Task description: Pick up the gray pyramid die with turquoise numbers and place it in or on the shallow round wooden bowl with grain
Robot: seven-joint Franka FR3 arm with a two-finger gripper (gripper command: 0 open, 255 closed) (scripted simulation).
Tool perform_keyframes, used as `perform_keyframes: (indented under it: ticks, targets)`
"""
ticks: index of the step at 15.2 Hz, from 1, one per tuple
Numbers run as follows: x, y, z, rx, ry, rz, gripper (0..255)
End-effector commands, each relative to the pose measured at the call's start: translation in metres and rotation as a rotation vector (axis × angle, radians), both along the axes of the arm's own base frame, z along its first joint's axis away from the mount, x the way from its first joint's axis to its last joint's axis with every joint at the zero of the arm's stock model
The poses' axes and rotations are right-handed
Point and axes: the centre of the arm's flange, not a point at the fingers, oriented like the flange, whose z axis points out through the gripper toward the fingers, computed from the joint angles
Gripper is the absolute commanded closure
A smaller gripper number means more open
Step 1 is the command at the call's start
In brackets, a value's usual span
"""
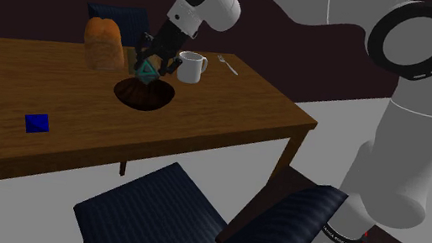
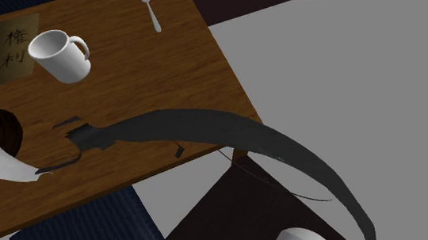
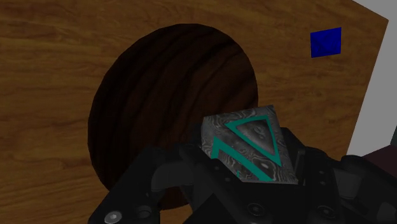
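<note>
- While the gripper [image 1: 157,60] is closed on the gray die [image 1: 146,71] with turquoise marks, the die hangs just over the dark wooden bowl [image 1: 146,95].
- Seen from the wrist view, the black fingers [image 3: 159,181] clasp the die on two sides, and the grain of the bowl shows behind it.
- By the shoulder view, a white mug [image 1: 190,67] stands at 2 o'clock from the bowl, a bread loaf [image 1: 104,43] at 10 o'clock and a blue block [image 1: 36,123] at 8 o'clock.
- These three rest on the wooden surface [image 1: 233,110].
</note>
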Motion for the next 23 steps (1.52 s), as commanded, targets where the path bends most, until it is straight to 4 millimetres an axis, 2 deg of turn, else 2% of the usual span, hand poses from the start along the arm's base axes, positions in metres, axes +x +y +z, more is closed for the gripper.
perform_keyframes:
  ticks: [1, 9, 10, 15, 19, 23]
  targets:
    - [0.0, -0.001, -0.01, 0.0, -0.001, 0.0, 255]
    - [0.0, -0.001, -0.01, 0.0, -0.001, 0.0, 255]
    - [0.0, -0.001, -0.01, 0.0, -0.001, 0.0, 0]
    - [0.0, -0.001, -0.01, 0.0, -0.001, 0.0, 0]
    - [-0.008, -0.027, 0.031, 0.0, -0.001, 0.0, 0]
    - [-0.008, -0.027, 0.031, 0.0, -0.001, 0.0, 0]
